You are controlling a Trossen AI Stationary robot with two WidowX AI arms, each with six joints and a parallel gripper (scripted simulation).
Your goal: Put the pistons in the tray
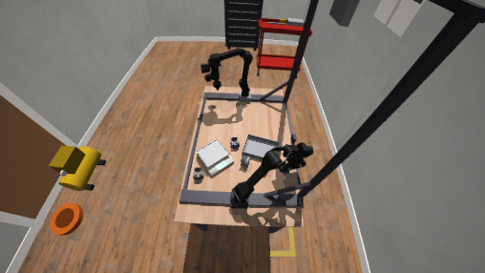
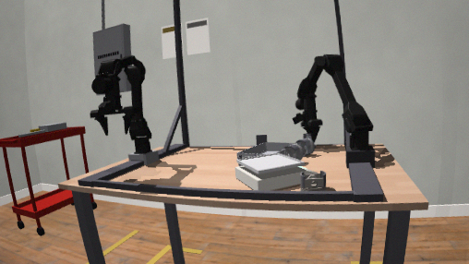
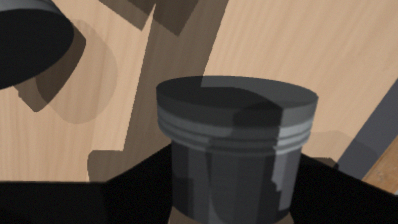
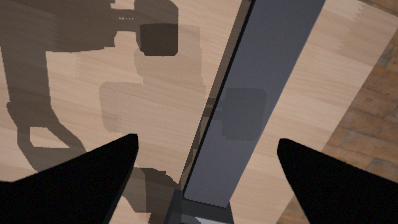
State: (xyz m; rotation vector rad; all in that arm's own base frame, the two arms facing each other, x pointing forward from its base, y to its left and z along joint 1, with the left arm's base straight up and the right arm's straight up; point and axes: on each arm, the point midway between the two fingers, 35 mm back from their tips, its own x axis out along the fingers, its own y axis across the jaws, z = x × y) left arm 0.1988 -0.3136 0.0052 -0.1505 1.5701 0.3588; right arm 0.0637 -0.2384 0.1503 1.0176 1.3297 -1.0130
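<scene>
My left gripper (image 2: 313, 138) (image 3: 226, 149) is shut on a grey ringed piston (image 3: 237, 117) (image 2: 306, 144), flat crown up; its fingertips are hidden behind it. Whether the piston touches the table cannot be told. Another piston (image 1: 244, 161) (image 2: 293, 150) (image 3: 30, 45) is beside the steel parts tray (image 1: 258, 147) at its near left corner. A third piston (image 1: 234, 142) is between tray and scale. A fourth piston (image 1: 198, 174) (image 2: 313, 180) is by the scale's near left corner. The visible part of the tray holds no piston. My right gripper (image 2: 116, 131) (image 4: 208, 143) is open and empty, high above the far end.
A white scale (image 1: 214, 154) (image 2: 269, 165) with a green display stands left of the tray. Its pan bears nothing. A dark frame rail (image 1: 191, 153) (image 4: 250, 95) runs around the tabletop. The left arm covers the tray's right part in the top view.
</scene>
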